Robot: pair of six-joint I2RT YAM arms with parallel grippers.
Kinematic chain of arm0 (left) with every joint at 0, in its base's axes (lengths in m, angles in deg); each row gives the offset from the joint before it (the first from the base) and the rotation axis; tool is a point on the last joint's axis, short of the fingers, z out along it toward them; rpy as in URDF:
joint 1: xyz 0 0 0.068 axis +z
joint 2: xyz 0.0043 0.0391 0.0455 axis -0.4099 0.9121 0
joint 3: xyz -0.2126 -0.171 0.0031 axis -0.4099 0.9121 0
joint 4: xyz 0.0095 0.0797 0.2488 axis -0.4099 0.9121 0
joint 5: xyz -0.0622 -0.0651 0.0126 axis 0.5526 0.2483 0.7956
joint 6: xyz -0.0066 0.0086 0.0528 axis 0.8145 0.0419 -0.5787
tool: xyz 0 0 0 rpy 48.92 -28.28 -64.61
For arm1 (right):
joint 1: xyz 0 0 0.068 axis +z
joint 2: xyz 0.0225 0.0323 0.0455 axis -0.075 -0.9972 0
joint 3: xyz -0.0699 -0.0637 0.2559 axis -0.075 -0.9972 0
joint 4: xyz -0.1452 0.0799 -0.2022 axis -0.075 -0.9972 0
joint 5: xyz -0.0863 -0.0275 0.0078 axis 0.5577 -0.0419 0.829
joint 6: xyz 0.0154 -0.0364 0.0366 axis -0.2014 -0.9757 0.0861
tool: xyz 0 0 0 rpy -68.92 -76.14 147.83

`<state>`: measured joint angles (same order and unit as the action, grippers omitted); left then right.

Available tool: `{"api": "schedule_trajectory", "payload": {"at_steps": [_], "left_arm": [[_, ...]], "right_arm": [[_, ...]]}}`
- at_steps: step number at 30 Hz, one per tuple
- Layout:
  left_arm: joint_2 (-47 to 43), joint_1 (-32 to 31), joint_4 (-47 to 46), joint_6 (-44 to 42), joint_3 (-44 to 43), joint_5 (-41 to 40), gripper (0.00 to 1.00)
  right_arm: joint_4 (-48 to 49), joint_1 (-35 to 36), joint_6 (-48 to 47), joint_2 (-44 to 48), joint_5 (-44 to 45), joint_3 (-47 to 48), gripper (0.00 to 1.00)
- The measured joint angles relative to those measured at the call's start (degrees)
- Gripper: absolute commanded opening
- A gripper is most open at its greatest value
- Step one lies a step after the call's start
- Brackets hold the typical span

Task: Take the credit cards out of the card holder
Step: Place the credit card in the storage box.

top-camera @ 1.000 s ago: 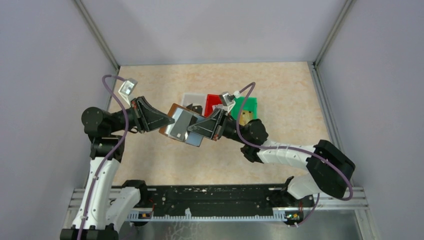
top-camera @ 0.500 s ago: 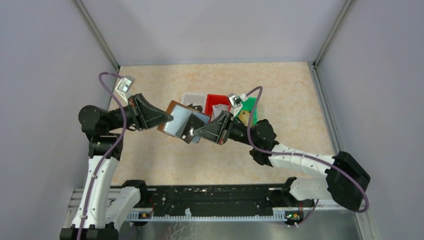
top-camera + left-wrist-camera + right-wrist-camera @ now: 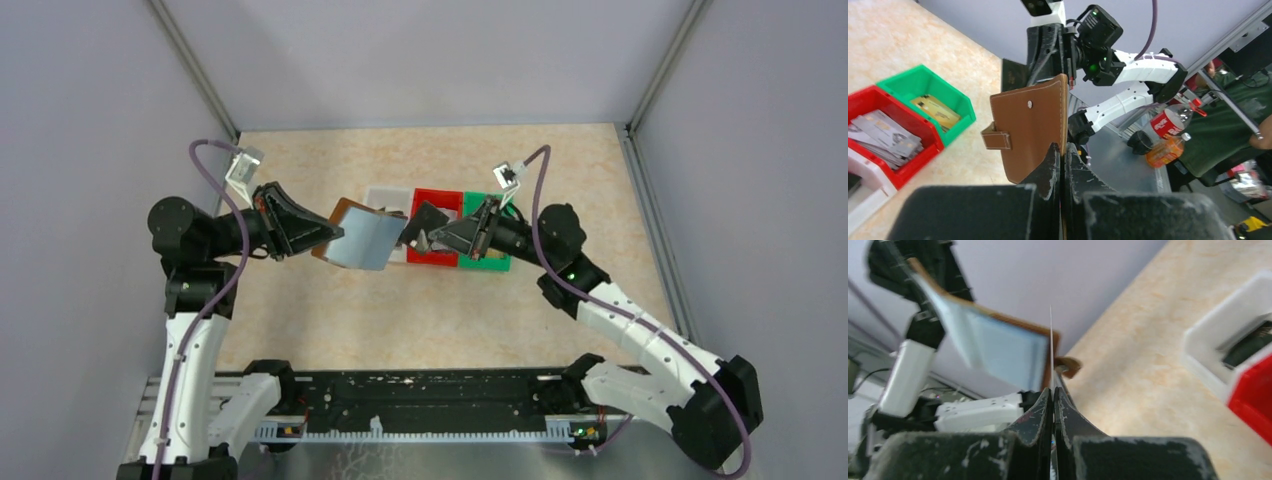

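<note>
1. Left end effector (image 3: 1062,151): clenched on the lower edge of the holder (image 3: 1033,127), keeping it in the air above the bench (image 3: 580,180), left of the bins.

2. Right end effector (image 3: 1052,392): clenched on 1 black card (image 3: 430,215), raised over the red bin. In the right wrist view the card appears edge-on, as a thin upright line between the fingers. It sits just beside the holder's far edge; whether the 2 touch cannot be told.

3. Bench: pale marbled top, carrying 3 bins in a row.

4. White bin (image 3: 863,202): leftmost of the row. A dark item lies inside, too cut off to name.

5. Red bin (image 3: 913,167): middle of the row, holding a loose pile of silvery cards (image 3: 883,137).

6. Green bin (image 3: 960,127): rightmost of the row, holding a few gold cards (image 3: 938,111).

7. Holder: brown and stitched, folded open. In the left wrist view its outer face stands roughly upright, with a small round snap. The pale bluish sleeves (image 3: 365,242) fan out toward the right end effector.

8. Snap tab (image 3: 995,140): a short brown strap sticking out from the holder's side.
</note>
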<state>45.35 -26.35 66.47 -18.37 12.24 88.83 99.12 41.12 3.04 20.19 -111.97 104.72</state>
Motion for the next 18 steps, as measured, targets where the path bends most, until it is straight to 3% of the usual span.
{"api": "schedule_trajectory", "payload": {"at_steps": [5, 10, 18], "left_arm": [[-0.2, 0.0, 11.7, -14.3, -6.8, -0.4, 0.0], [-2.5, 0.0, 22.6, -28.9, -12.1, -1.2, 0.0], [-5.7, 0.0, 28.1, -35.5, -12.8, -0.2, 0.0]], "right_arm": [[-18.8, -4.0, -10.2, -6.9, -0.6, 11.6, 0.0], [-27.3, -5.2, -17.2, -21.1, -0.6, 21.8, 0.0], [-34.5, -3.4, -21.1, -50.2, -1.3, 41.4, 0.0]]}}
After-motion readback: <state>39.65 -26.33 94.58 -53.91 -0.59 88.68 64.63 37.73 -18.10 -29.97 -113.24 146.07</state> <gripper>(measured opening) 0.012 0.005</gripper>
